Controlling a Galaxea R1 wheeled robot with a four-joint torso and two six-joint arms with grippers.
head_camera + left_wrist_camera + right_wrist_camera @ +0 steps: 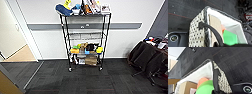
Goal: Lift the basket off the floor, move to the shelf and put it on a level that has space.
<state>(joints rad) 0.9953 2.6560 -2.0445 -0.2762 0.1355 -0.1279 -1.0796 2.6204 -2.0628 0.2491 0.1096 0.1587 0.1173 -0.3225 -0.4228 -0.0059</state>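
Dark charcoal carpet floor (82, 80) with thin red lines runs up to a white wall with a grey rail, and my shelf (85, 41) stands right against that wall, dead ahead of me. It's the tall black wire rack on little casters. Its top tier is piled with books and plush toys (66, 8). The level (85, 36) just below that looks bare, just grey wire grid. Lower down the shelf there's a jumble of coloured bits, and a brown box (90, 60) sits on the bottom tier. Off to the right of the shelf there are dark chairs (146, 60), and to its left an open doorway with tan wood flooring (21, 55).

The basket (198, 33) is up off the carpet, close under both my wrists: cream weave with dark speckles, white lining inside a dark braided rim, a dark handle (211, 30) arching off its side. Inside it I can see a cardboard piece (215, 25), something green (229, 38) and something orange.

Both my grippers are clamped on the basket.
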